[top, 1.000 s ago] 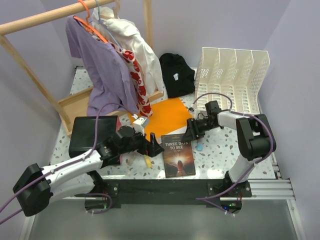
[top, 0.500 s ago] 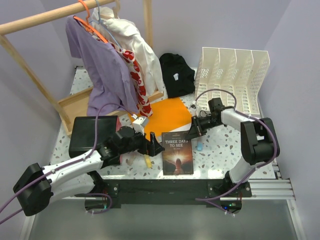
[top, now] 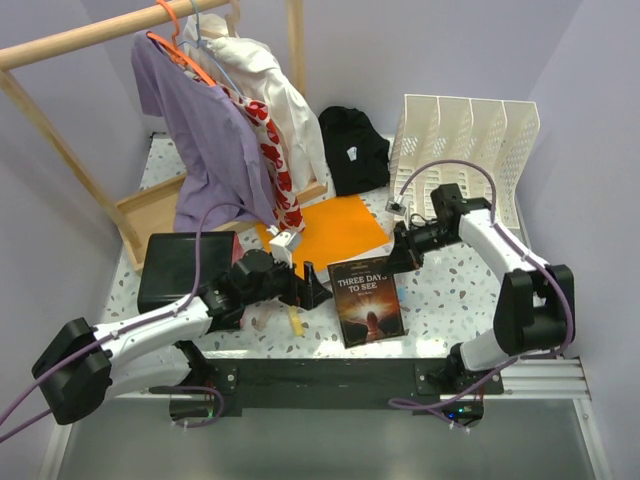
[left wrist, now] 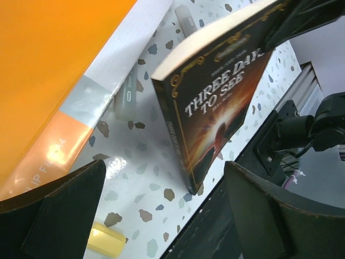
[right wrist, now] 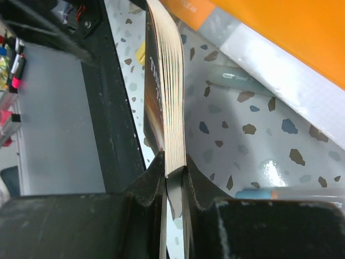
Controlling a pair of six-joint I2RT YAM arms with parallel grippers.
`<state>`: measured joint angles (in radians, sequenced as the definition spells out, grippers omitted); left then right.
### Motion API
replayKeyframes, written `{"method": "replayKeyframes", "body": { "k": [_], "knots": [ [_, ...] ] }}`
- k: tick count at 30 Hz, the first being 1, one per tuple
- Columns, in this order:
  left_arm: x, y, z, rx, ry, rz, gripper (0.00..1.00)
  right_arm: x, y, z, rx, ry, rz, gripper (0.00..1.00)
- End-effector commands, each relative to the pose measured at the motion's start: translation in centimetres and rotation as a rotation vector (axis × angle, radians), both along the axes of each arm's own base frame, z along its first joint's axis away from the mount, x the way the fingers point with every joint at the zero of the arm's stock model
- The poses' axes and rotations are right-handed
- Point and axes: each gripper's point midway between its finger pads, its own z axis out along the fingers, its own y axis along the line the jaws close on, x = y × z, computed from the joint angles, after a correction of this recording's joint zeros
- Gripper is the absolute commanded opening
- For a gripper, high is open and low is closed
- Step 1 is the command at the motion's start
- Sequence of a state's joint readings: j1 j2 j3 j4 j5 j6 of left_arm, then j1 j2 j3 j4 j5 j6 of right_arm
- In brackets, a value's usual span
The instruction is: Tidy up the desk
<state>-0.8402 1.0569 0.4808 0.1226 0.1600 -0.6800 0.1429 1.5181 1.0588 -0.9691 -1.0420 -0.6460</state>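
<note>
The desk (top: 450, 300) is white terrazzo with a black front rail. A dark book titled "Three Days to See" (top: 368, 300) lies near the front middle, with its far edge tilted up off the desk. My right gripper (top: 401, 256) is shut on the book's far right corner. The right wrist view shows the page edge (right wrist: 171, 97) pinched in my right gripper (right wrist: 173, 175). My left gripper (top: 312, 292) is open and empty just left of the book. In the left wrist view the book (left wrist: 221, 102) rises beyond my left gripper (left wrist: 167, 216).
An orange folder (top: 330, 230) lies behind the book. A yellow item (top: 295, 322) and a black box (top: 185, 268) sit at the left. A white file rack (top: 465, 155), black garment (top: 352, 148), wooden tray (top: 150, 215) and hanging clothes (top: 215, 130) stand at the back. A grey marker (right wrist: 242, 81) lies by the folder.
My right gripper has drawn back to the right with the book's corner, raising and turning the book. My left gripper has shifted slightly right and stays open.
</note>
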Motion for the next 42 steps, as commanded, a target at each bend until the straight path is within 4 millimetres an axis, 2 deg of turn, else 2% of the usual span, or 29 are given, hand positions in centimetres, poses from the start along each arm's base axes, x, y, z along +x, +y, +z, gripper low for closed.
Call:
{"method": "replayKeyframes", "body": {
  "k": [1, 7, 11, 15, 19, 22, 25, 26, 28, 30, 32, 33, 34, 35, 36, 37, 38, 39, 40, 41, 42],
  "knots": [
    [1.4, -1.9, 3.4, -0.073, -0.160, -0.053, 0.94, -1.3, 0.7, 5.5, 0.132, -0.158, 0.067, 0.00],
    [0.5, -3.7, 7.0, -0.229, -0.327, -0.185, 0.92, -2.3, 0.8, 8.6, 0.182, -0.242, 0.078, 0.00],
    [0.1, -4.3, 8.1, -0.271, -0.376, -0.229, 0.92, -2.8, 1.1, 11.1, 0.235, -0.259, 0.117, 0.00],
    [0.2, -4.9, 9.2, -0.291, -0.399, -0.248, 0.90, -4.0, 1.1, 12.4, 0.271, -0.241, 0.171, 0.00],
    [0.1, -5.6, 11.2, -0.341, -0.437, -0.278, 0.83, -4.2, 1.1, 12.5, 0.279, -0.225, 0.192, 0.00],
    [0.3, -6.1, 11.9, -0.341, -0.438, -0.292, 0.72, -4.3, 1.1, 12.5, 0.280, -0.232, 0.195, 0.00],
    [0.1, -6.8, 12.0, -0.341, -0.427, -0.334, 0.48, -4.5, 1.0, 12.5, 0.277, -0.253, 0.194, 0.00],
    [0.0, -7.1, 11.7, -0.337, -0.417, -0.348, 0.26, -4.7, 0.9, 12.6, 0.272, -0.245, 0.184, 0.00],
    [0.1, -7.2, 11.7, -0.332, -0.407, -0.345, 0.00, -4.4, 1.0, 12.5, 0.269, -0.265, 0.174, 0.00],
    [0.4, -7.1, 11.3, -0.309, -0.406, -0.333, 0.00, -4.4, 1.0, 12.7, 0.264, -0.288, 0.164, 0.00],
    [0.7, -6.9, 12.0, -0.298, -0.435, -0.317, 0.00, -4.2, 0.9, 12.6, 0.241, -0.302, 0.144, 0.00],
    [0.8, -6.7, 12.1, -0.290, -0.438, -0.311, 0.00, -4.0, 0.8, 12.5, 0.229, -0.309, 0.133, 0.02],
    [1.0, -6.5, 13.2, -0.294, -0.475, -0.299, 0.00, -4.0, 0.6, 12.2, 0.205, -0.278, 0.106, 0.12],
    [1.1, -6.4, 13.7, -0.290, -0.492, -0.292, 0.00, -3.5, 0.5, 12.5, 0.194, -0.336, 0.093, 0.22],
    [1.3, -6.2, 13.8, -0.271, -0.494, -0.284, 0.00, -3.4, 0.4, 12.4, 0.180, -0.344, 0.076, 0.46],
    [1.7, -5.9, 15.1, -0.267, -0.534, -0.260, 0.00, -3.3, 0.3, 12.5, 0.165, -0.326, 0.039, 0.61],
    [1.8, -5.7, 15.1, -0.245, -0.530, -0.254, 0.00, -2.6, -0.1, 12.8, 0.125, -0.407, 0.013, 0.72],
    [2.0, -5.5, 15.5, -0.233, -0.541, -0.245, 0.00, -2.3, -0.4, 12.8, 0.105, -0.426, -0.012, 0.78],
    [2.4, -5.3, 16.9, -0.231, -0.580, -0.226, 0.00, -2.1, -0.6, 12.8, 0.083, -0.415, -0.060, 0.86],
    [2.4, -5.1, 16.9, -0.212, -0.577, -0.222, 0.00, -0.8, -1.3, 13.0, 0.036, -0.483, -0.113, 0.88],
    [2.6, -4.9, 17.4, -0.205, -0.586, -0.213, 0.00, -0.6, -1.9, 13.1, 0.005, -0.519, -0.157, 0.91]
  ]
}}
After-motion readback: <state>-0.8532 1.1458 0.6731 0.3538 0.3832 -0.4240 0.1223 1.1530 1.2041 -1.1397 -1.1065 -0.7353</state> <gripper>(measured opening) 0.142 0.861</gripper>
